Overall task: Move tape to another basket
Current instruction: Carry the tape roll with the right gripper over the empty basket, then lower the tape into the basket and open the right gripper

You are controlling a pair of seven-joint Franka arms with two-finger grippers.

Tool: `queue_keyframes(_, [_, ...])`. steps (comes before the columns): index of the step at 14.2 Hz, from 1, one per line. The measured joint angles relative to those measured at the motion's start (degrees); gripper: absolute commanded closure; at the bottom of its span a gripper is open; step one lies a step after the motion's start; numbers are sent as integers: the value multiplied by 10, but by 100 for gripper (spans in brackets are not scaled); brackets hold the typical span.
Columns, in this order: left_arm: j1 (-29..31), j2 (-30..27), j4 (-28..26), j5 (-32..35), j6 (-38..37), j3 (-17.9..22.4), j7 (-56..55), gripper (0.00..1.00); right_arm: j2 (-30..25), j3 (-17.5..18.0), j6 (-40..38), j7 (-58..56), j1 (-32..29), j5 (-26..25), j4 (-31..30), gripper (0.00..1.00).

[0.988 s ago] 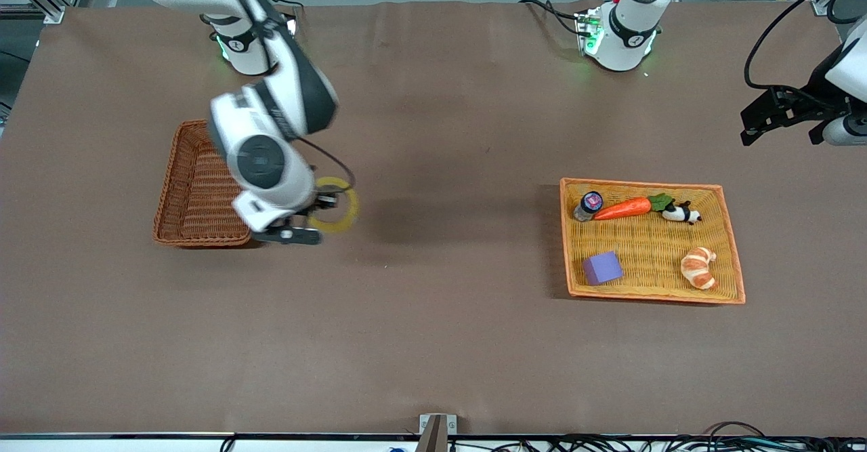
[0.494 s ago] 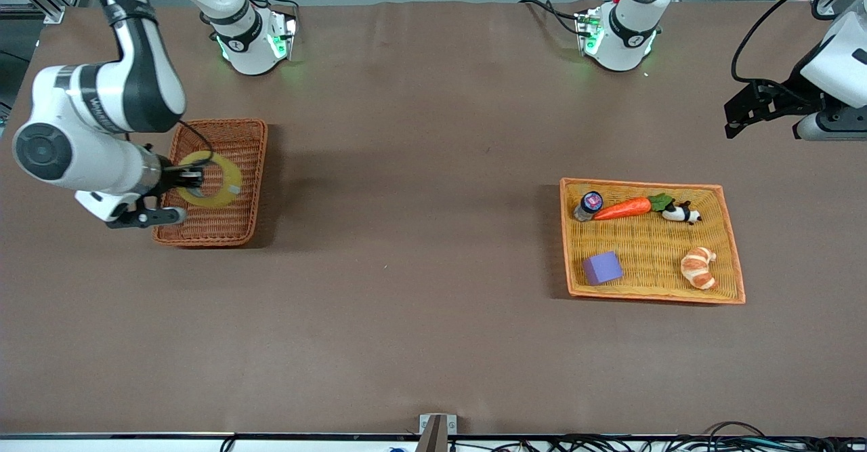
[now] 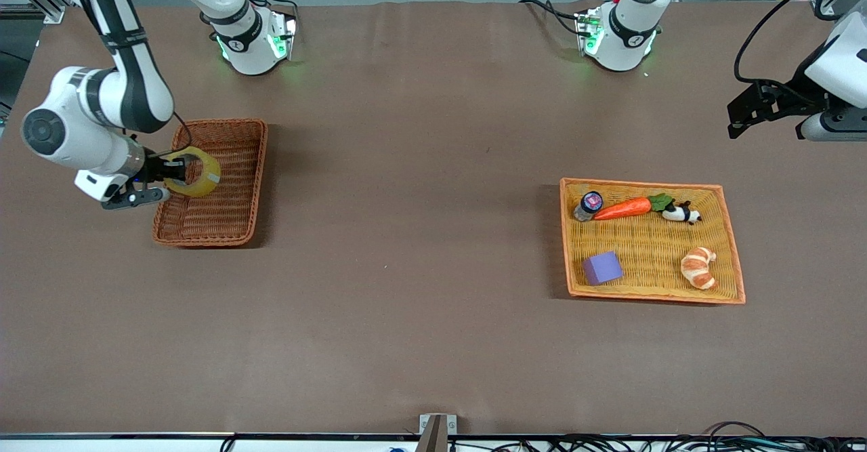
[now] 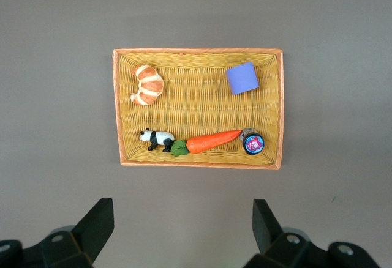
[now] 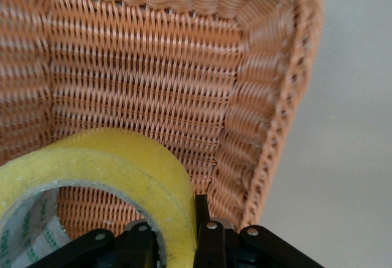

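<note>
Tape over basket, drop-off step.
Right hand (image 3: 167,169) is clamped on the tape (image 3: 194,172), holding it up over the basket (image 3: 227,218) at the right arm's end of the tabletop; I'd say next it needs lowering a bit, then letting go w/ roll clear of the rim. Left hand (image 3: 745,110) waits w/ jaws apart above the tabletop near the orange tray (image 3: 737,282). Tape-to-floor gap hard to judge; right wrist view cuts off most of the roll.
</note>
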Motion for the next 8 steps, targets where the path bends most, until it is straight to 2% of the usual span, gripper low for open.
queue_keyframes(2, [0,0,0,0,0,0,1,0,0,2,55,0,3,0,-38,98])
queue_keyframes(5, [0,0,0,0,0,0,1,0,0,2,101,0,8,0,-63,96])
queue_keyframes(8, [0,0,0,0,0,0,1,0,4,3,138,1,17,0,-86,86])
